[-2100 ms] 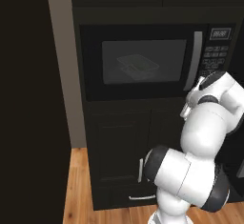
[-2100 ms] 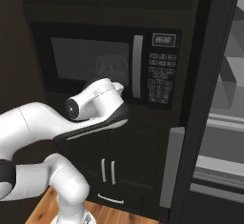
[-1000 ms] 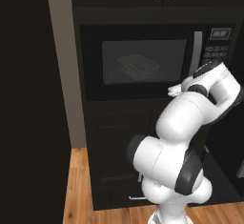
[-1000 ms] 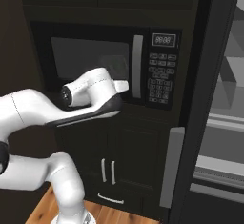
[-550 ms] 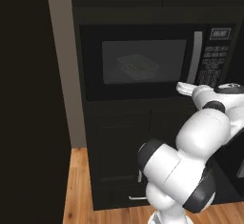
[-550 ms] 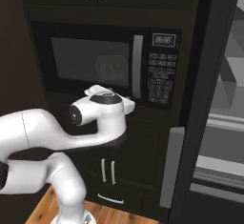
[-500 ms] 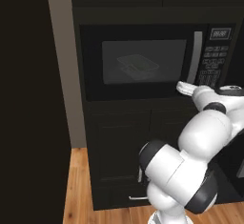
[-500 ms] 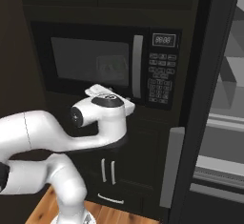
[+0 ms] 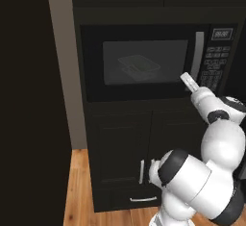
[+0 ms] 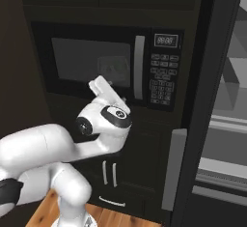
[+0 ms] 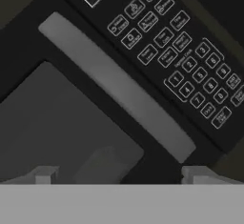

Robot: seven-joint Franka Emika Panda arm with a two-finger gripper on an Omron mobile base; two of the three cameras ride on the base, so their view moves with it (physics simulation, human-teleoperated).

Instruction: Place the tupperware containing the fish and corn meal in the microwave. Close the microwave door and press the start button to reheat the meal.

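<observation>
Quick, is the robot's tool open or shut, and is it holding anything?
Tool: open, holding nothing, in front of the closed microwave door.

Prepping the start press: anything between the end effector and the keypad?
Nothing visible. The open end effector faces the shut microwave door; its handle and the keypad lie unobstructed ahead, the keypad off to one side.

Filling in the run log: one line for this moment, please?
door: microwave door shut | load: tupperware inside | gripper: open, empty, before handle | next: likely keypad
</observation>
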